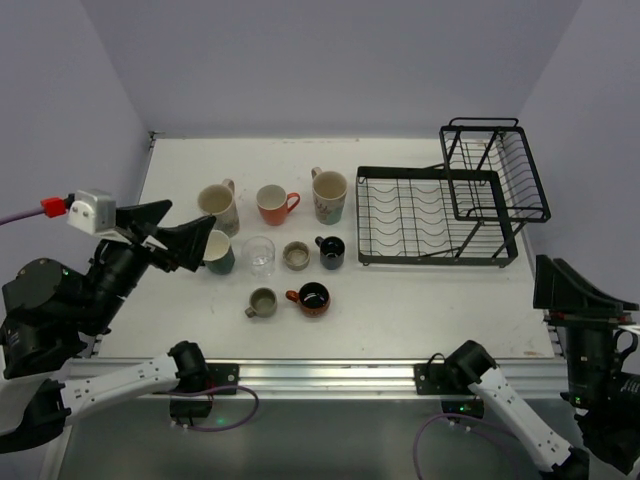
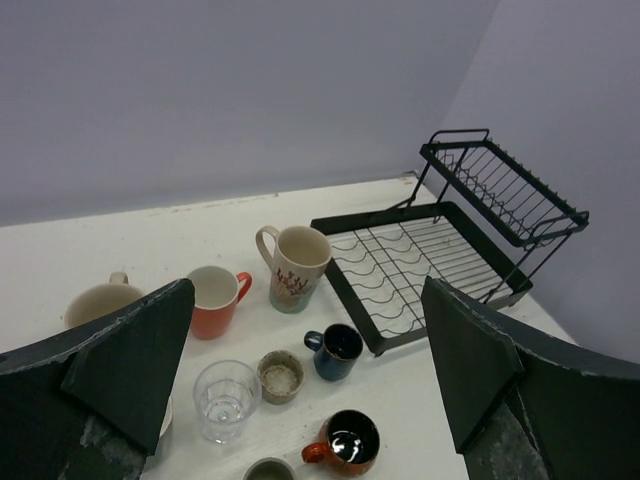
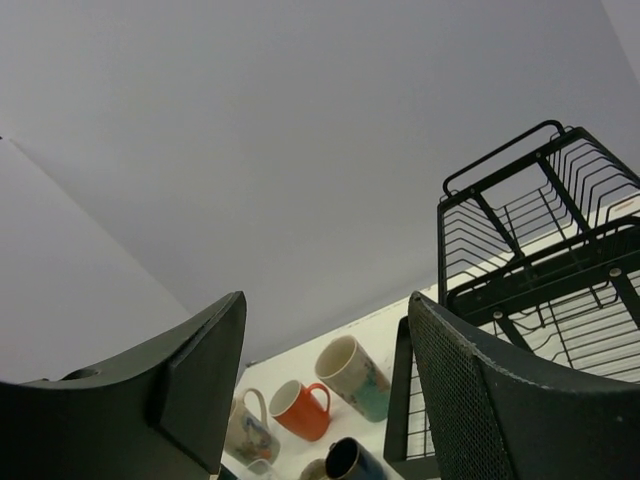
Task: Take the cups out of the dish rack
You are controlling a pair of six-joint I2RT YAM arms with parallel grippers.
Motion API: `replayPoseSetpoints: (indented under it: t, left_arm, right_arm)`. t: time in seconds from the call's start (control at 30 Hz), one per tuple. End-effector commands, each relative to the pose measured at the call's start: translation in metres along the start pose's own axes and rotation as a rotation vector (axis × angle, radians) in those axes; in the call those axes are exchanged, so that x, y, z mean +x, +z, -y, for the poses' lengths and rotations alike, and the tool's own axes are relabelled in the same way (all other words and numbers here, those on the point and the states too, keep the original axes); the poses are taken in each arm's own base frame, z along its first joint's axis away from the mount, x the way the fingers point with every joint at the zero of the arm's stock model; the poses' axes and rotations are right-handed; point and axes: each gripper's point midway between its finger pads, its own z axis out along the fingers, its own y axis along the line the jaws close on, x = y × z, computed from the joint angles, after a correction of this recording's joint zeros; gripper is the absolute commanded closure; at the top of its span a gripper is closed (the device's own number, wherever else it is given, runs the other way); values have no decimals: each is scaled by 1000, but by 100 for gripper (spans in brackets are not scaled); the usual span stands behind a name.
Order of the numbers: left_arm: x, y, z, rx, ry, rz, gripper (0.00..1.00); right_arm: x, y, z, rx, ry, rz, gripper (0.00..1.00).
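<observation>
Black wire dish rack [image 1: 440, 215], one; nine cups [image 1: 275, 203] on the table [image 1: 450, 310] beside it. Left gripper [image 2: 308, 330] gapes wide; right gripper [image 3: 326, 310] parted, gripping nothing.

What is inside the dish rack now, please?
The dish rack shows only bare wire: no cup in its flat tray or raised basket. The tray corner under the basket shows only through its wires, apparently empty.

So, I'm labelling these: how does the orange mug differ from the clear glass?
The orange mug is opaque with a handle; the clear glass is see-through and handleless. The mug stands in the far row, the glass in the middle row. Both stand upright on the table, outside the dish rack.
</observation>
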Motion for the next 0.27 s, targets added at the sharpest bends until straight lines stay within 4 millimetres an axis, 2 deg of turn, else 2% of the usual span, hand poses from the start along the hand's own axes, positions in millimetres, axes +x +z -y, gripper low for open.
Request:
replayPoseSetpoints:
  t: [0.0,0.23]
  left_arm:
    - [-32,-17,-7,27,-42,131,0]
    - [-21,-10,-4,23,-15,95,0]
  right_arm:
    - [-12,0,0,12,-19,22,31]
    - [-11,6,-6,5,-39,8,31]
